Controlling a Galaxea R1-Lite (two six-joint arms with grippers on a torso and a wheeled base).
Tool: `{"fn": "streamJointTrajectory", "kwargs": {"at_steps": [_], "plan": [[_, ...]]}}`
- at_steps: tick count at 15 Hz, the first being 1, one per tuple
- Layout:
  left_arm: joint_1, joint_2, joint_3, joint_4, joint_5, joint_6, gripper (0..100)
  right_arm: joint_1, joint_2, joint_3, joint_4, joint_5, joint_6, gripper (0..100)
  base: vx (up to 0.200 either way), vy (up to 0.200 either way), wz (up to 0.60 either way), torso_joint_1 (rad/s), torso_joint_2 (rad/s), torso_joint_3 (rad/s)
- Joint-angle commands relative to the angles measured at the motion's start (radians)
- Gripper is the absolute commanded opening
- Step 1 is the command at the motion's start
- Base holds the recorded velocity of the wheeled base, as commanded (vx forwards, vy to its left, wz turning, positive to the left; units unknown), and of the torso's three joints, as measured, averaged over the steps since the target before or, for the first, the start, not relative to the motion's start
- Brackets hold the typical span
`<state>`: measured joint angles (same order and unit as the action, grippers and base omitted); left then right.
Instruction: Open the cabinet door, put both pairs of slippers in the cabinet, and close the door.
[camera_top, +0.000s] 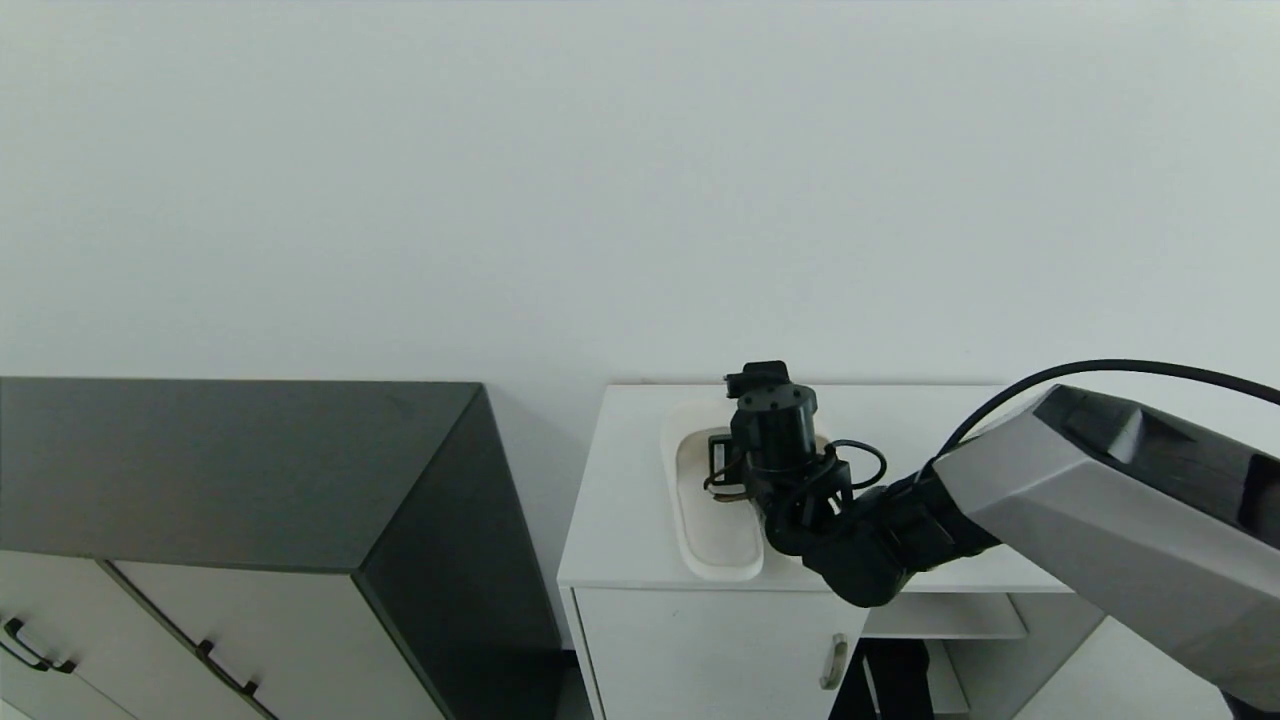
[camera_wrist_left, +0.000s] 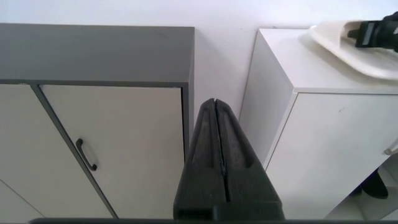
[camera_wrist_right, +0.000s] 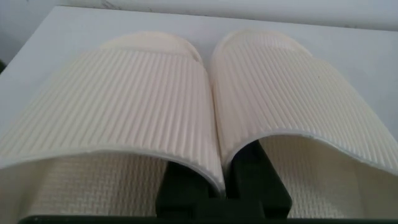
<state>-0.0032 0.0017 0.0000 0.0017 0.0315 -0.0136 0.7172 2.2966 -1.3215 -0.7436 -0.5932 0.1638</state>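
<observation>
A pair of slippers (camera_wrist_right: 124, 106) sits side by side on top of a white cabinet (camera_top: 620, 500), toes towards the wall. They are pale cream, moulded in one piece. Each has a wide upper band ribbed with fine lengthwise lines, and a footbed with a woven-looking texture.

The right gripper (camera_top: 725, 472) is over them from the front with one finger pushed into each slipper. The two inner band edges lie between its jaws. It seems to be pinching those edges together, but the contact is partly hidden under the bands.

They look light, foamy and bendable. Held by the bands alone, the soles would probably sag or swing. The two adjoining inner edges are the sensible place to grip, since one pinch there carries both slippers. A firm squeeze should do no harm, but smooth foam could slide out of a loose one.

The left gripper (camera_wrist_left: 215, 106) has its fingers pressed flat together and holds nothing. It hangs low in front of the gap between a dark-topped cabinet (camera_wrist_left: 93, 53) and the white one. The white cabinet's door (camera_top: 700, 650) looks closed, and its handle (camera_top: 832, 662) is at its right edge.
</observation>
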Motion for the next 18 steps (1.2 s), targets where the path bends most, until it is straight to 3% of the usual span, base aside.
{"fn": "streamJointTrajectory", "kwargs": {"at_steps": [1, 6, 18], "plan": [[0.0, 0.0, 0.0, 0.0, -0.001, 0.0, 0, 0.039, -0.14, 0.122, -0.003, 0.003, 0.0, 0, 0.0, 0.0, 0.0, 0.0, 0.0, 0.0], [0.0, 0.0, 0.0, 0.0, 0.001, 0.003, 0, 0.123, -0.454, 0.481, 0.0, 0.138, 0.0, 0, 0.0, 0.0, 0.0, 0.0, 0.0, 0.0], [0.0, 0.0, 0.0, 0.0, 0.001, 0.001, 0, 0.168, -0.421, 0.495, -0.005, 0.139, 0.005, 0, -0.017, 0.0, 0.0, 0.0, 0.0, 0.0]]}}
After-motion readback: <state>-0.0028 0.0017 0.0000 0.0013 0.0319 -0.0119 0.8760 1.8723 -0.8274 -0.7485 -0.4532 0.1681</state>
